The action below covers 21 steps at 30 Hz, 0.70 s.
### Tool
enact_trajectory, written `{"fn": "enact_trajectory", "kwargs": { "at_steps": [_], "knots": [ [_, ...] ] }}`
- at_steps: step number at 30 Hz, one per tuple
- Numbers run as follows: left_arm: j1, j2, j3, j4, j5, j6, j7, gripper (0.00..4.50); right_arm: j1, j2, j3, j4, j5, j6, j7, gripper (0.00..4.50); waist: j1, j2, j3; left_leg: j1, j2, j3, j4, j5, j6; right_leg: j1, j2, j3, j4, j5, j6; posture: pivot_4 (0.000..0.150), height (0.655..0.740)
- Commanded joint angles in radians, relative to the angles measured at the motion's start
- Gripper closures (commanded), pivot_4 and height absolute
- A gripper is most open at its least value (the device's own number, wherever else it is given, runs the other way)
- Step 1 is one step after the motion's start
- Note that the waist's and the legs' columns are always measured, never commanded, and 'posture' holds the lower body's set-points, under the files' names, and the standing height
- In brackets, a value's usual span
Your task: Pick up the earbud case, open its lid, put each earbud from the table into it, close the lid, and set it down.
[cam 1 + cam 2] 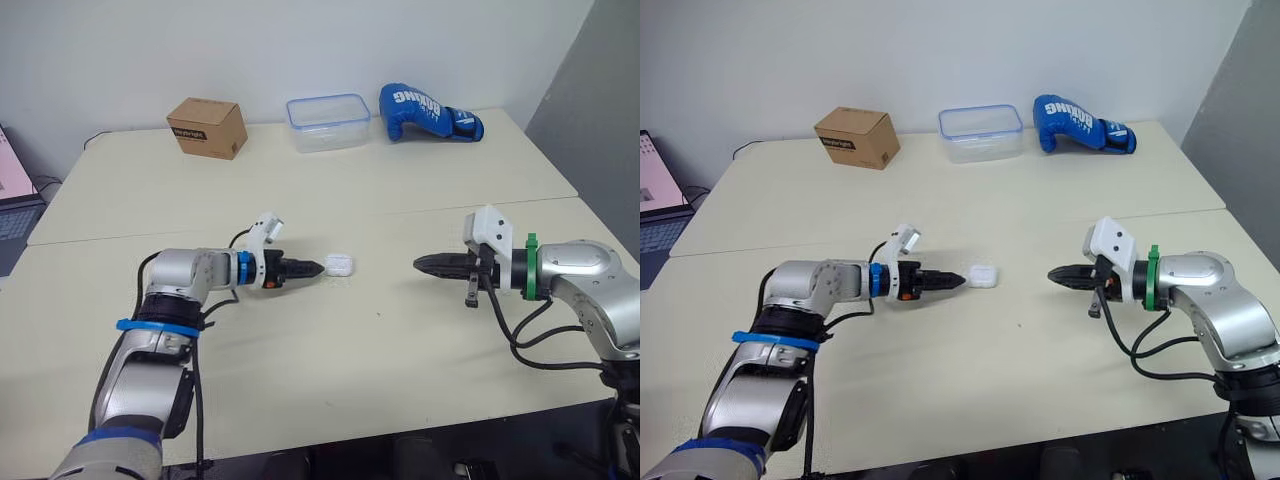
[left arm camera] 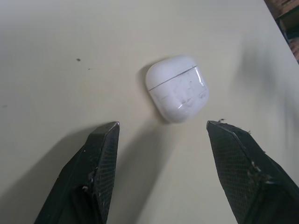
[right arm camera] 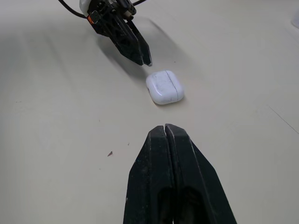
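Earbud case [image 1: 340,264] closed; left pincer [image 1: 318,267] spread just beside; right pincer [image 1: 418,264] closed.

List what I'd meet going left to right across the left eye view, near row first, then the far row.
Near row: left end effector → earbud case → right end effector. Far row: cardboard box → clear plastic container → blue boxing glove.

Two cream tables [image 1: 400,190] meet before a white wall [image 1: 250,50]
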Motion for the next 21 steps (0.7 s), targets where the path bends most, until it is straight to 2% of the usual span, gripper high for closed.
{"fn": "enact_trajectory", "kwargs": {
  "at_steps": [1,7,10,13,21],
  "knots": [
    [0.066,0.058,0.028,-0.058,0.025,0.017,0.038,1.37,-0.019,0.002,-0.007,-0.011,-0.004,-0.027,0.007,4.5,-0.001,0.0,0.0,0.0,0.0,0.0,0.0,0.0,0.0,0.0,0.0,0.0,0.0,0.0,0.0,0.15,0.7307],
    [0.321,0.135,0.136,-0.384,0.0,-0.088,0.068,1.37,0.119,0.019,-0.078,-0.157,0.091,0.054,-0.044,4.5,-0.001,0.0,0.0,-0.001,0.001,-0.002,-0.002,0.0,0.0,-0.001,0.0,0.0,-0.002,0.0,0.0,0.15,0.7307],
    [0.521,0.079,0.238,-0.587,-0.013,-0.187,0.152,1.37,0.227,0.058,-0.114,-0.255,0.128,0.108,-0.131,4.5,0.007,0.0,0.0,-0.001,0.001,-0.003,-0.002,0.0,0.0,-0.001,-0.001,0.001,-0.002,0.0,0.0,0.15,0.7307],
    [0.684,0.006,0.282,-0.701,0.007,-0.256,0.247,1.37,0.338,0.087,-0.116,-0.328,0.118,0.109,-0.192,4.5,0.025,0.0,-0.001,-0.001,0.0,-0.003,-0.002,0.0,0.0,-0.001,-0.002,0.002,-0.002,0.0,0.0,0.15,0.7307],
    [0.94,-0.142,0.3,-0.812,0.096,-0.569,0.377,1.37,0.503,0.119,-0.137,-0.384,0.121,0.089,-0.263,4.5,0.049,0.0,-0.002,0.002,0.0,0.0,-0.001,-0.001,0.001,0.005,-0.001,0.0,-0.003,0.001,-0.001,0.15,0.7307]
  ]
}}
